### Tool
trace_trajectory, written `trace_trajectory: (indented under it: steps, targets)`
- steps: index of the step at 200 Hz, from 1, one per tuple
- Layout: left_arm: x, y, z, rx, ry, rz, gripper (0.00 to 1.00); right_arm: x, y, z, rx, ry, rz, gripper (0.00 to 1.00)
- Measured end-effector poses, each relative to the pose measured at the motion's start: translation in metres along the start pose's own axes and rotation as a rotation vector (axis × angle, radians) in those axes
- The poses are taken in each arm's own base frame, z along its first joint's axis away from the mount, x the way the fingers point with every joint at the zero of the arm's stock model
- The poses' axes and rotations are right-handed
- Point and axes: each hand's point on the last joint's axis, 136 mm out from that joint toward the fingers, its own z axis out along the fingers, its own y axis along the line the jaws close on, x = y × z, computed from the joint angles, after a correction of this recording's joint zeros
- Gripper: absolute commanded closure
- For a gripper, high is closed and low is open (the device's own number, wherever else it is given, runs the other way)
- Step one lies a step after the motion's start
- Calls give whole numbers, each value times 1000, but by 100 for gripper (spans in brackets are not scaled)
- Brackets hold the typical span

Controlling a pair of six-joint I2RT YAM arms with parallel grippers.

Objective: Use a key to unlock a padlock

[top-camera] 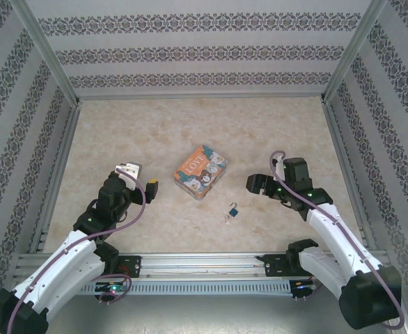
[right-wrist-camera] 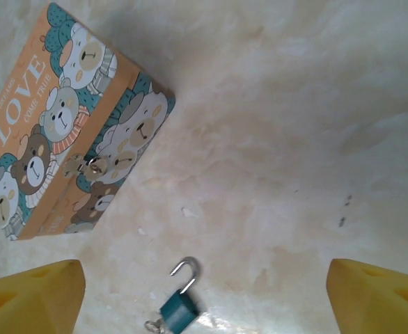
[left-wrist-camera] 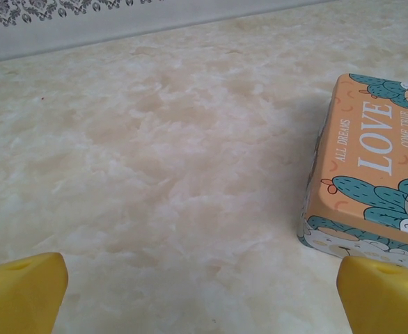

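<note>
Left gripper (top-camera: pixel 141 177): jaws spread wide, nothing between them, yellow pads (left-wrist-camera: pixel 19 292) at both lower corners of the wrist view, bare marbled table (left-wrist-camera: pixel 155 174) ahead of the gap

LOVE box (top-camera: pixel 200 172): orange and teal, bears on the lid, lying flat; ahead of the left jaws and off to their right side, its near corner just past the right-hand pad in the left wrist view, not touching it

Padlock (right-wrist-camera: pixel 179 309): teal body flat on the table, just ahead of the right jaws, inside the line of their gap and nearer the pad at the left edge of that wrist view; apart from both pads; shackle (right-wrist-camera: pixel 185 271) looks swung out, one end free

Key (right-wrist-camera: pixel 152 325): small silvery bit touching the padlock's far end from the shackle; cannot tell if it sits in the keyhole

Right gripper (right-wrist-camera: pixel 204 299): jaws wide apart, gripping nothing, pads clear of padlock and key; box farther ahead, beyond the padlock
</note>
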Motion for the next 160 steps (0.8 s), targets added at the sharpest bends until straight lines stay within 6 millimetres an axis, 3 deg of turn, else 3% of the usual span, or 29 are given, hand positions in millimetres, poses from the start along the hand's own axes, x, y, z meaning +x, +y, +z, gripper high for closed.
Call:
trace_trajectory:
  steps: [55,119,160]
  targets:
    - [4,1,1,-8,7,2,1,-24,-13,-13,91,-109,-97,2]
    - [5,4,1,-24,9,2,1,-70,-21,-29,216,-337,-336,2]
    - [5,5,1,-27,9,2,1,-78,-57,-20,347,-489,-367,2]
